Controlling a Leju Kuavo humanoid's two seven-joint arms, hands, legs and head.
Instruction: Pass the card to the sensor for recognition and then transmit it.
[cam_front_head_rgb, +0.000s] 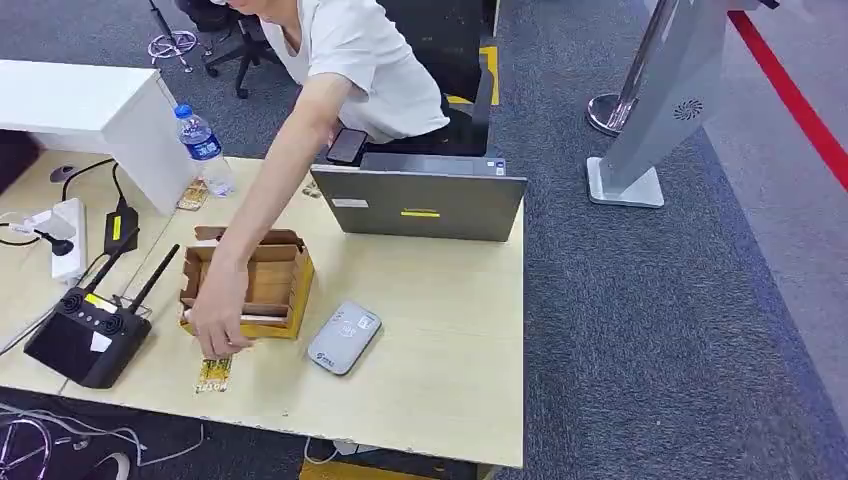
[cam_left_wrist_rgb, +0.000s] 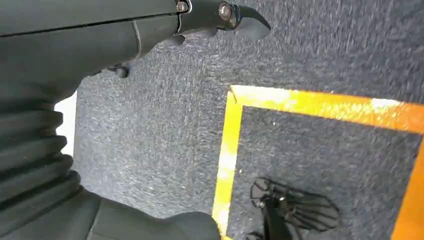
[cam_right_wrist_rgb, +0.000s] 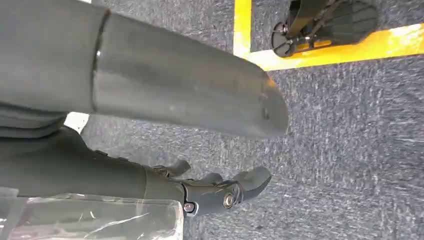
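Observation:
A yellow printed card (cam_front_head_rgb: 213, 375) lies near the front edge of the wooden table (cam_front_head_rgb: 440, 340), and a person's hand (cam_front_head_rgb: 220, 318) reaches over from the far side and touches its upper end. The grey-white card sensor (cam_front_head_rgb: 343, 336) lies flat just right of the card. My left hand (cam_left_wrist_rgb: 90, 45) hangs over grey carpet, fingers (cam_left_wrist_rgb: 225, 12) stretched out with nothing in them. My right hand (cam_right_wrist_rgb: 150, 85) also hangs over the carpet, its thick thumb apart from the dark fingers (cam_right_wrist_rgb: 225, 192), holding nothing.
An open cardboard box (cam_front_head_rgb: 262, 268) stands behind the card, with a grey laptop (cam_front_head_rgb: 420, 203) at the table's back edge. A black remote controller, a power strip (cam_front_head_rgb: 68, 235) and a water bottle (cam_front_head_rgb: 205, 148) are on the left. A grey kiosk stand (cam_front_head_rgb: 660, 110) rises at the right.

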